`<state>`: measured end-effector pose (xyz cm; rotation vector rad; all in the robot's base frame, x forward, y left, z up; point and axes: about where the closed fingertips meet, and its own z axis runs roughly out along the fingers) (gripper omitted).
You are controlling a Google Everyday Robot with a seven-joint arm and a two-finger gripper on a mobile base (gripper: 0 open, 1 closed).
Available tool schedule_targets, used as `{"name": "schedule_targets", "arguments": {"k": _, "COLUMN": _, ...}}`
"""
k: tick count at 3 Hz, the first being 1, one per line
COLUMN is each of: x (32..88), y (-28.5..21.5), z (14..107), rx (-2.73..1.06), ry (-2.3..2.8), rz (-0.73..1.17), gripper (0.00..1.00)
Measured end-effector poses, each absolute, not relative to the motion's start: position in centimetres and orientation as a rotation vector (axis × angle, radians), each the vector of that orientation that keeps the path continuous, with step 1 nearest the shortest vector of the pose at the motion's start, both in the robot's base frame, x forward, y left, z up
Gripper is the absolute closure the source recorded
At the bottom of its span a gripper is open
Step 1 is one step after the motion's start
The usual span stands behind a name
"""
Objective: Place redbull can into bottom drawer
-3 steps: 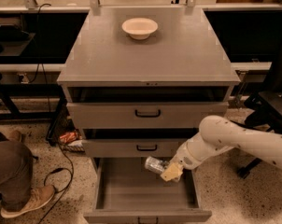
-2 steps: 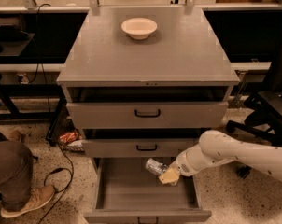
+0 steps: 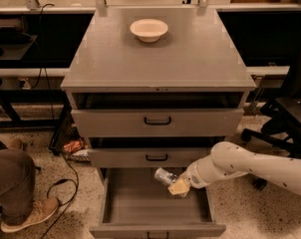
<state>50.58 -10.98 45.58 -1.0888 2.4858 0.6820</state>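
Note:
The redbull can (image 3: 164, 176), slim and silver, is held lying on its side in my gripper (image 3: 176, 184), over the inside of the open bottom drawer (image 3: 140, 203). My white arm (image 3: 250, 168) reaches in from the right. The gripper's cream fingers (image 3: 180, 187) are shut on the can's right end. The bottom drawer is pulled far out, a deep grey tray with a small dark handle (image 3: 155, 234) at its front edge. The can hangs a little above the drawer floor, just below the middle drawer's front.
A cream bowl (image 3: 148, 29) sits on the grey cabinet top (image 3: 155, 59). The top drawer (image 3: 157, 121) and middle drawer (image 3: 156, 157) stand slightly pulled out. A person's leg and shoe (image 3: 21, 208) are at the lower left. A black chair base (image 3: 275, 128) is at the right.
My arm has dropped lower and the gripper with the can has sunk slightly toward the drawer's inside. The can stays held.

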Motion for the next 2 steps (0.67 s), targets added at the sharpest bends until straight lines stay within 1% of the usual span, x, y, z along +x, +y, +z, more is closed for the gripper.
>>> {"name": "schedule_targets", "arguments": {"k": 2, "x": 49.9, "y": -14.9, "z": 34.5, "rx": -0.857, "ry": 2.680, "rz": 0.636, "gripper": 1.00}}
